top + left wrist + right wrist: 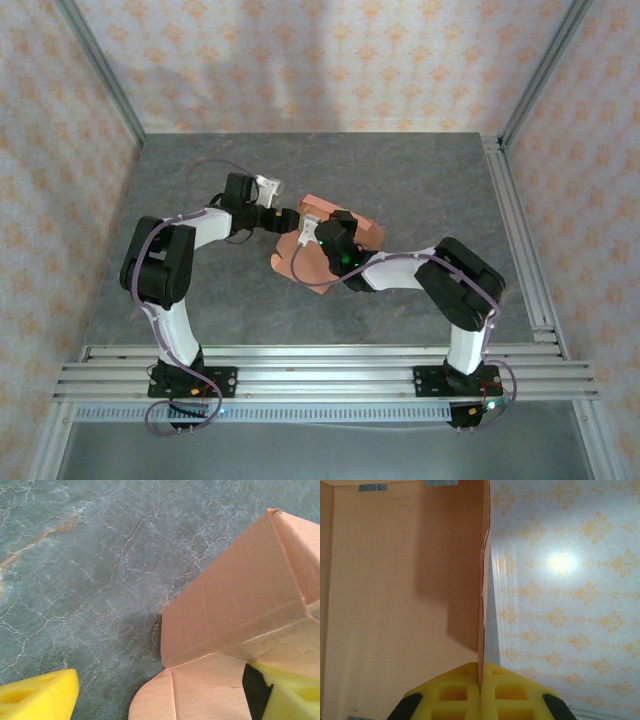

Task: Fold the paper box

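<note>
Far half of table (pixel 400 165): open, passable.
Middle: paper box (pixel 310 270) blocks the way.
Right edge: rail (pixel 520 230) hems it in.

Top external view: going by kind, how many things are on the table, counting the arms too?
paper box: 1
robot arms: 2, the left arm and the right arm
Total: 3

Grey marble table (pixel 400 180); patterned walls (pixel 300 60) (orange motifs).
</note>
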### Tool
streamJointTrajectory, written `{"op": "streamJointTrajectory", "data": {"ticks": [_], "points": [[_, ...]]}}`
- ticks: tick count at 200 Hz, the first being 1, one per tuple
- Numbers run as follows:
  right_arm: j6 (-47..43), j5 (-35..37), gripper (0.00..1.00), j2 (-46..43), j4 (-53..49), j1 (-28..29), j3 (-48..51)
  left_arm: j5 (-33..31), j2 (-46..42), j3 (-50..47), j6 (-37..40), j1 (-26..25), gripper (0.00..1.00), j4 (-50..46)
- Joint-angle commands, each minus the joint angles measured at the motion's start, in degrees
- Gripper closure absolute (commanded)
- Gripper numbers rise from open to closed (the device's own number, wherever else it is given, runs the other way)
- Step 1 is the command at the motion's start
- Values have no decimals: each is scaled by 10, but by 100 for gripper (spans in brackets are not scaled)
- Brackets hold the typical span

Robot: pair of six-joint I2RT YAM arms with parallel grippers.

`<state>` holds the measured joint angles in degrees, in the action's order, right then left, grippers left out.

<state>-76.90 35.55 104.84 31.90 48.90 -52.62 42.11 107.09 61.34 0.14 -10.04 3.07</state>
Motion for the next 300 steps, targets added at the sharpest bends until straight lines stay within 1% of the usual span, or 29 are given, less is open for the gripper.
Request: {"op": "streamJointTrajectory", "data": {"ticks": [1,30,57,66,86,90,98,138,168,196,218,222,239,244,248,267,270,274,283,291,300], "points": [[20,-4,100,-3,-18,-4,-13,21,-16,-7,16,-3,14,-4],[24,-7,100,-1,-22,-4,-16,25,0,-2,-6,-5,15,34],[27,-13,100,-4,-31,-4,-16,27,18,26,-8,-10,19,20],[31,-15,100,-6,-38,-4,-18,33,19,35,-6,-13,27,13],[40,-15,100,-4,-54,-3,-21,34,40,44,-6,-17,32,9],[42,-16,100,-5,-58,-3,-21,35,41,43,-6,-18,36,10],[48,-16,100,-5,-64,-2,-22,35,41,43,-7,-20,38,10],[64,-24,100,-2,-85,1,-33,26,49,48,-12,-27,39,14],[97,-40,100,-7,-133,3,-47,1,48,43,-30,-38,41,38],[115,-43,100,-7,-157,4,-53,-24,51,42,-39,-49,46,50],[122,-43,100,-7,-171,4,-55,-30,50,39,-39,-57,53,54],[123,-43,100,-7,-173,4,-55,-30,50,39,-38,-58,58,54],[127,-42,100,-8,-176,4,-55,-33,47,35,-36,-60,63,54],[129,-41,100,-8,-176,4,-55,-32,46,34,-34,-60,68,55],[129,-41,100,-8,-177,4,-55,-33,45,33,-33,-60,71,55],[133,-41,100,-8,-177,4,-56,-40,40,27,-30,-61,76,57],[134,-41,100,-8,-177,4,-56,-41,39,26,-29,-61,80,57],[136,-42,100,-8,-177,4,-56,-42,38,25,-27,-62,82,56],[144,-45,100,-11,-178,5,-58,-47,36,23,-22,-63,83,55],[158,-52,94,-17,-184,6,-61,-51,33,20,-14,-64,83,54],[182,-65,83,-28,-200,6,-66,-56,30,15,-7,-66,84,58]]}}
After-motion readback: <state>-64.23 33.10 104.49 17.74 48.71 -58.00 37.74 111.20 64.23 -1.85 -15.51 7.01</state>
